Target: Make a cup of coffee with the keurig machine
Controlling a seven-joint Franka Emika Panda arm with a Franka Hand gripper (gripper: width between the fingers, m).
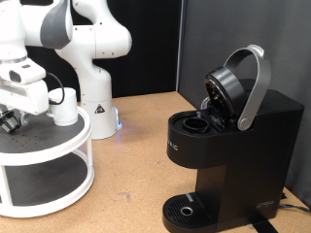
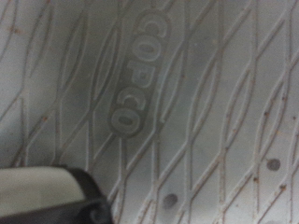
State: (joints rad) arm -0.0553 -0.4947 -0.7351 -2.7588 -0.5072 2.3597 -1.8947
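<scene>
The gripper (image 1: 21,105) is low over the top tier of a round white two-tier stand (image 1: 58,155) at the exterior view's left, w/ the white arm (image 1: 83,39) rising behind it. Can't tell how the jaws stand: the hand's body hides them in the exterior view, and the wrist view shows only the grey textured mat (image 2: 187,112) of the stand, seen very close, plus a pale-and-dark corner that may be a finger.

The cup (image 1: 64,107) sits upright on that top tier, just beside the gripper on its right in the exterior view. No sign it's between the jaws. The coffee machine (image 1: 228,146) stands on the bench (image 1: 136,146) well apart, at the exterior view's right, lid (image 1: 225,89) tipped up, pod chamber open, drip base (image 1: 187,209) bare.

Risks, as I judge them:
- Hand is v. close to the mat; any further drop could jam it into the stand.
- Cup is right beside the hand, so a sideways move may knock it over or push it off the tier edge.
- Cup's light and smooth, so an off-centre grip could let it slip.
- The open lid and handle stick out, a snag point for anything carried in near the machine.
</scene>
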